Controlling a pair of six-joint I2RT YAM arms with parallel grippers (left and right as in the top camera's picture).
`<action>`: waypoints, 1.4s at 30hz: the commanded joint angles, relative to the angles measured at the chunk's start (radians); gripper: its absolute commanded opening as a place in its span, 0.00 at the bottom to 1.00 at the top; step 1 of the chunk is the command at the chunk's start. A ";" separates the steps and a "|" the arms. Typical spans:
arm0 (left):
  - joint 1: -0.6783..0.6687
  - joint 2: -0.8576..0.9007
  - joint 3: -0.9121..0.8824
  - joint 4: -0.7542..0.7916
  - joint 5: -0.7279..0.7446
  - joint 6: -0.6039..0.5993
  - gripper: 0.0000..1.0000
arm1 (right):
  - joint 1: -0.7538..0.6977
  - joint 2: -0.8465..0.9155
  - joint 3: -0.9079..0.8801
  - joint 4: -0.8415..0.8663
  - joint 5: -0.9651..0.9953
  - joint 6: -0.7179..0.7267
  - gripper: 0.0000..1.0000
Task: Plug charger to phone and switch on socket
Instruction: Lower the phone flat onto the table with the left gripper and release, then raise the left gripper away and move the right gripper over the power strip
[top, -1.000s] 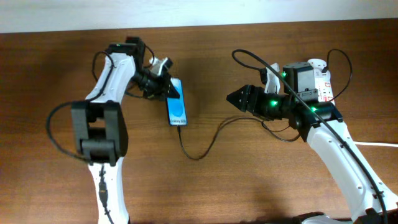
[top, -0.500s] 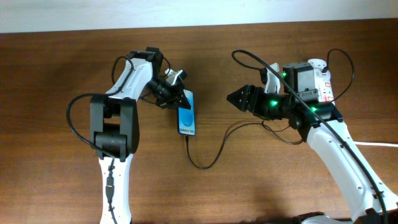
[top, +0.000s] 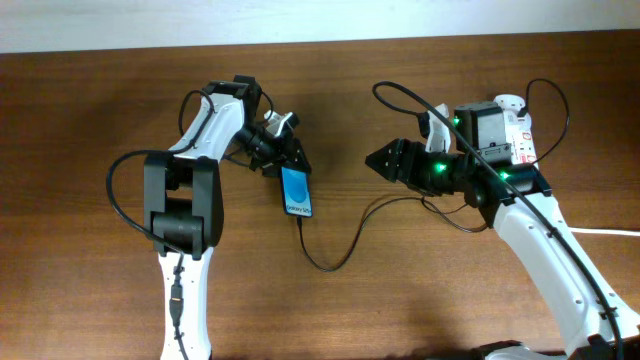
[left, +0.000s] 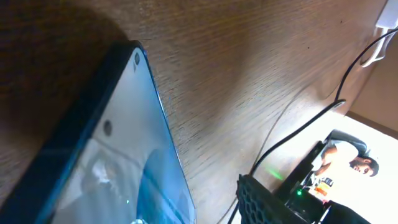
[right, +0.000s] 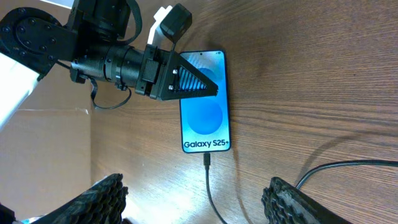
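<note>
The phone (top: 296, 190) lies flat on the wooden table with its blue screen up. It also shows in the right wrist view (right: 206, 118) and fills the left of the left wrist view (left: 112, 180). The charger (top: 325, 262) is a thin black cable that loops right toward the right arm. Its connector tip (right: 207, 160) meets the phone's bottom edge. My left gripper (top: 290, 160) sits over the phone's top end, open, with one finger (left: 267, 199) clear of the screen. My right gripper (top: 372, 158) is open and empty to the phone's right, also in its own view (right: 196, 186). The socket (top: 518, 135) is partly hidden behind the right arm.
A thick white cord (top: 610, 232) runs off the right edge. The robots' black cables (top: 115, 190) arc above the right arm (top: 420, 100) and beside the left arm. The table's far edge meets a pale wall (top: 320, 20).
The left gripper carried the phone to the right, dragging the charger cable along. In the last half second the phone settled flat and shifted slightly. The right arm has not moved.
</note>
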 joint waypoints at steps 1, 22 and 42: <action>0.006 -0.002 0.010 -0.015 -0.118 -0.025 0.50 | -0.003 0.002 0.008 -0.004 0.009 -0.018 0.75; 0.006 -0.003 0.082 -0.053 -0.555 -0.179 0.67 | -0.003 0.002 0.008 -0.031 0.009 -0.097 0.75; 0.204 -0.229 1.169 -0.452 -0.581 -0.167 0.99 | -0.012 -0.129 0.470 -0.669 0.432 -0.272 0.76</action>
